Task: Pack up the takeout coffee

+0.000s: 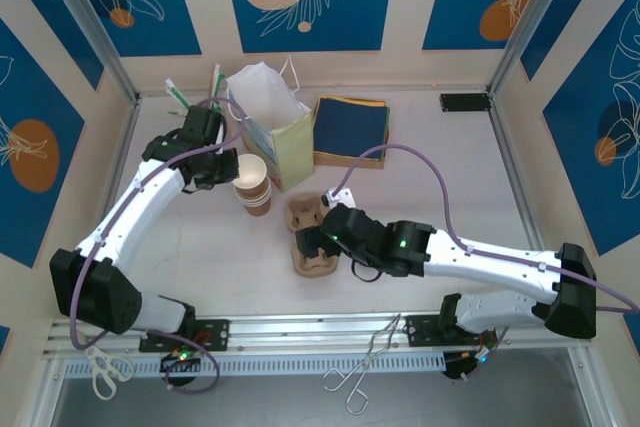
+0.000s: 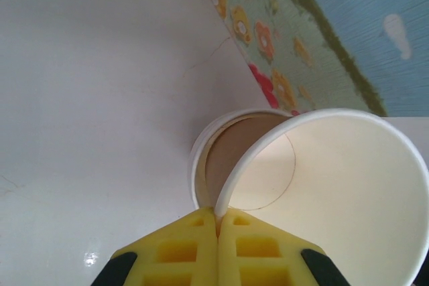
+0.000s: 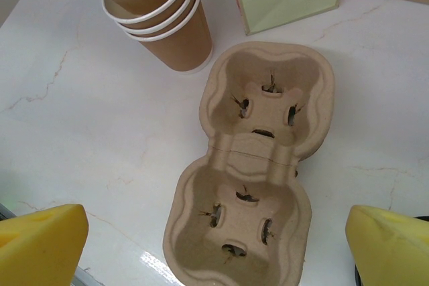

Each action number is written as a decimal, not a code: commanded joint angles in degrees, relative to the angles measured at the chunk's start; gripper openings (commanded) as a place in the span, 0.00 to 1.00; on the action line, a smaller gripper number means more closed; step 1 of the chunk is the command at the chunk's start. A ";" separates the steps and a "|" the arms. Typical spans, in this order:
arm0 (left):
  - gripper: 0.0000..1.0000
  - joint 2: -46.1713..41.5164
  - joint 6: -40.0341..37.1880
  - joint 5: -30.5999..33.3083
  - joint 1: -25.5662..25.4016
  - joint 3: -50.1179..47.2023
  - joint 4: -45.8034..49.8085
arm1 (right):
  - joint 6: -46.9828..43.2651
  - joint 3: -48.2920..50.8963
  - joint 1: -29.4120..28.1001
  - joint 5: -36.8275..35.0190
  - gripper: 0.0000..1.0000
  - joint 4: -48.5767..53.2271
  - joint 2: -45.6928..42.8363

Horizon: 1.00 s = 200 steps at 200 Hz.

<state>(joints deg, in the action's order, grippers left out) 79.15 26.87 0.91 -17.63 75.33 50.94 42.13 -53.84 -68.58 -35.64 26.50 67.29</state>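
Observation:
The takeout coffee with its lid is out of view. A stack of lidless brown paper cups (image 1: 254,187) stands left of the carrier. My left gripper (image 1: 226,169) is shut on the white rim of the top cup (image 2: 335,185), which tilts above the cup beneath it (image 2: 201,165). In the left wrist view the yellow pads of the left gripper (image 2: 218,216) pinch that rim. My right gripper (image 1: 318,243) hovers open over the two-cup pulp carrier (image 3: 248,185), its yellow fingers (image 3: 40,242) spread wide either side. Both carrier wells hold nothing. The cup stack (image 3: 167,25) leans at upper left.
A light green paper bag (image 1: 278,137) stands open behind the cups, its flowered side (image 2: 301,51) close to the held cup. A navy stack of napkins (image 1: 350,127) lies at the back. Straws (image 1: 185,97) lean at back left. Tongs (image 1: 365,367) and scissors (image 1: 102,372) lie on the front rail.

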 commanded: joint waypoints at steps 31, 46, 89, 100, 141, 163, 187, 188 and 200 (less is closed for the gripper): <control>0.02 -2.93 -0.68 -1.26 0.55 4.84 4.27 | 1.39 0.51 -0.14 -1.28 0.99 -0.06 -1.23; 0.02 -3.65 -0.59 -1.88 0.56 5.82 5.03 | 1.38 0.41 -0.12 -1.23 0.99 0.04 -1.17; 0.02 -7.11 0.25 -4.84 0.09 6.91 7.47 | 1.46 0.47 -0.05 -1.62 0.99 0.65 -1.53; 0.02 -8.27 0.52 -4.96 -0.49 6.52 8.22 | 1.54 0.57 0.06 -1.73 0.99 0.87 -1.88; 0.02 -13.17 2.21 -3.97 -4.42 3.54 10.09 | 1.64 1.02 0.86 -2.06 0.99 1.86 -3.36; 0.02 -15.56 3.74 -2.90 -7.40 0.25 10.30 | 1.90 1.53 1.52 -1.99 0.99 2.30 -4.50; 0.02 -18.30 6.10 -1.47 -10.81 -4.30 9.42 | 2.16 2.33 2.13 -1.72 0.99 2.58 -5.88; 0.03 -18.41 6.23 -1.41 -10.96 -4.57 9.34 | 2.21 2.33 2.13 -1.72 0.99 2.58 -5.97; 0.03 -19.65 7.53 -1.02 -12.55 -7.40 8.35 | 2.34 2.68 2.42 -1.72 0.99 2.91 -6.44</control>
<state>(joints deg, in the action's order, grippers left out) 61.65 30.94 -1.85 -27.51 72.23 59.16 43.18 -52.36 -66.70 -36.05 28.27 62.70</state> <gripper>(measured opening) 0.040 0.988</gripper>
